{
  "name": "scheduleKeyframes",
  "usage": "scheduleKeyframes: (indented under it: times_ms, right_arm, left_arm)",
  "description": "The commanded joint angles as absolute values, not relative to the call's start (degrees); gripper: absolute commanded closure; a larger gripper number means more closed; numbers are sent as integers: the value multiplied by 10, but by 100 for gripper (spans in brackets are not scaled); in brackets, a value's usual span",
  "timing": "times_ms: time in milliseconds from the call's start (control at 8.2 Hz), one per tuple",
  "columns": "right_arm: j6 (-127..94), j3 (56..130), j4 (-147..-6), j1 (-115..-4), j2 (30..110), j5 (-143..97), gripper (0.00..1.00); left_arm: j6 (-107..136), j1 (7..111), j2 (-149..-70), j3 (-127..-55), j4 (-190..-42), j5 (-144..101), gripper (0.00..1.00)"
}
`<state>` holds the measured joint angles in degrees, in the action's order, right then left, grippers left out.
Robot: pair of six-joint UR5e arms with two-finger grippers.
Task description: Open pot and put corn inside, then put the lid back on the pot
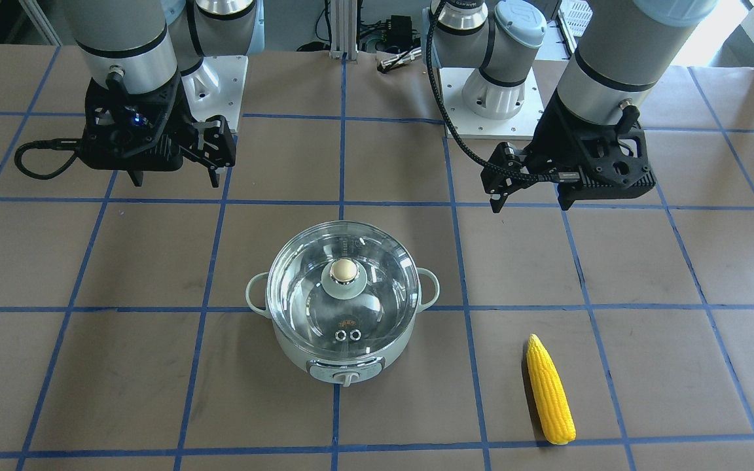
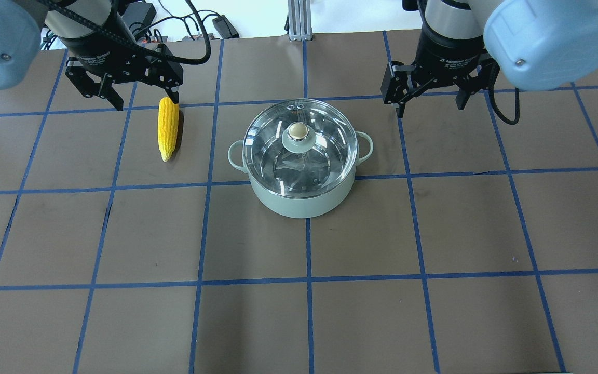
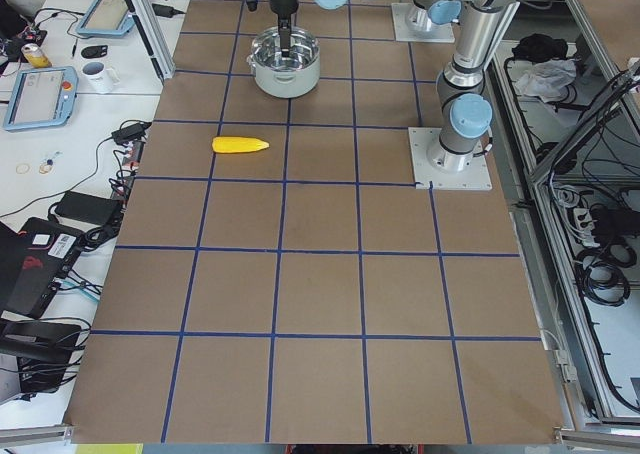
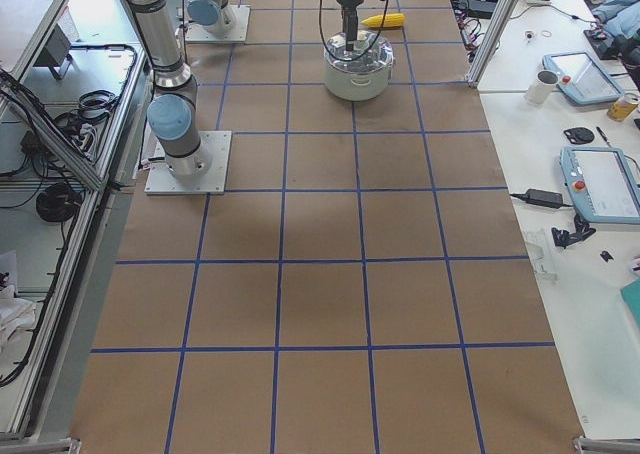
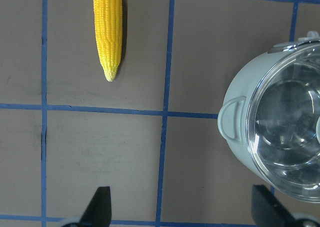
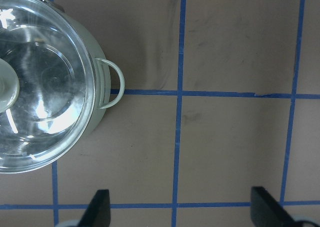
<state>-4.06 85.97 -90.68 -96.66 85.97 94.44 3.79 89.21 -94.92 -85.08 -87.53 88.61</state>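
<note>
The pale mint-green pot (image 1: 298, 356) stands mid-table with the clear glass lid (image 1: 343, 271) shut on it, also in the overhead view (image 2: 304, 205). The yellow corn (image 2: 167, 127) lies on the table on my left side, apart from the pot, and shows in the front view (image 1: 549, 390) and the left wrist view (image 5: 108, 27). My left gripper (image 2: 146, 103) is open and empty, hovering high over the table, nearer to me than the corn. My right gripper (image 2: 430, 108) is open and empty, hovering beside the pot's right handle (image 6: 112, 84).
The table is brown paper with a blue tape grid. The two arm base plates (image 1: 220, 85) (image 1: 491, 98) sit at the robot's edge. A side bench with tablets and a mug (image 3: 98, 74) lies beyond the far table edge.
</note>
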Motion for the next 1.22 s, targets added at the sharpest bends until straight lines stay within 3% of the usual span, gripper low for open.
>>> scheduleKeyframes:
  times_ms: [0,610,854,1098]
  right_arm:
    - [-101,853,-903,-967,861,908,0]
    - [-80,852,-961,-969,856,883,0]
    - [-135,841,-1081,-984,788,853,0]
    - [-230,792,-1090,-1046,710,845,0]
  left_arm:
    - [38,892,-951,-851,-875,886,0]
    - [-35,883,-978,-849,-860,886,0]
    - [-60,872,-1017,-846,-812,887,0]
    - [-141,840,-1064,-850,-758,888,0]
